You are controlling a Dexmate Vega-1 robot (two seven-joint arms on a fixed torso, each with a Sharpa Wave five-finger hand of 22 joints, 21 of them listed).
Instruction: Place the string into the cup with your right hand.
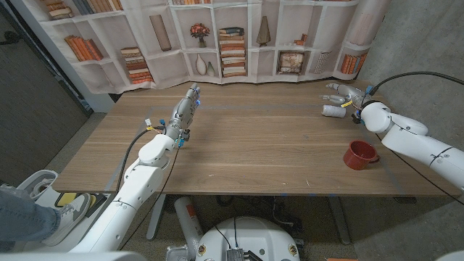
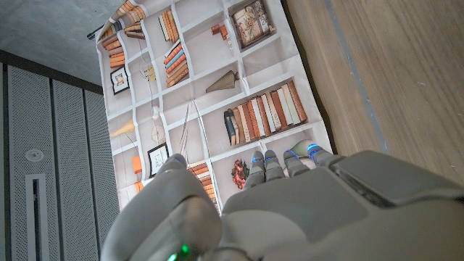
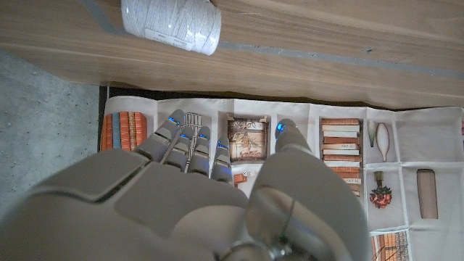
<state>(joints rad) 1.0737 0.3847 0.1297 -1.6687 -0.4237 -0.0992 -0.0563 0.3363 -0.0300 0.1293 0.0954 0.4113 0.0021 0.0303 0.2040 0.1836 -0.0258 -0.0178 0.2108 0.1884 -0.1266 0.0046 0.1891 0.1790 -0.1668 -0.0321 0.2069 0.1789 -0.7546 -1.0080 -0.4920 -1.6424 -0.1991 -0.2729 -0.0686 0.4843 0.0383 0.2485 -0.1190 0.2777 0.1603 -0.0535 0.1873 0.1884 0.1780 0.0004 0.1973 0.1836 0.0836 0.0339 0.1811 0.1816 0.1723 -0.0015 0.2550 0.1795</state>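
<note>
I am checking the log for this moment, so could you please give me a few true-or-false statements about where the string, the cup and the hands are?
1. The spool of string lies on the table beside the right hand. True.
2. The red cup already holds the string. False: the spool lies on the table, apart from the cup.
3. The right hand grips the spool. False: it holds nothing, fingers apart.
4. The left hand holds nothing. True.
5. The cup stands near the left arm. False: it stands by the right arm.
</note>
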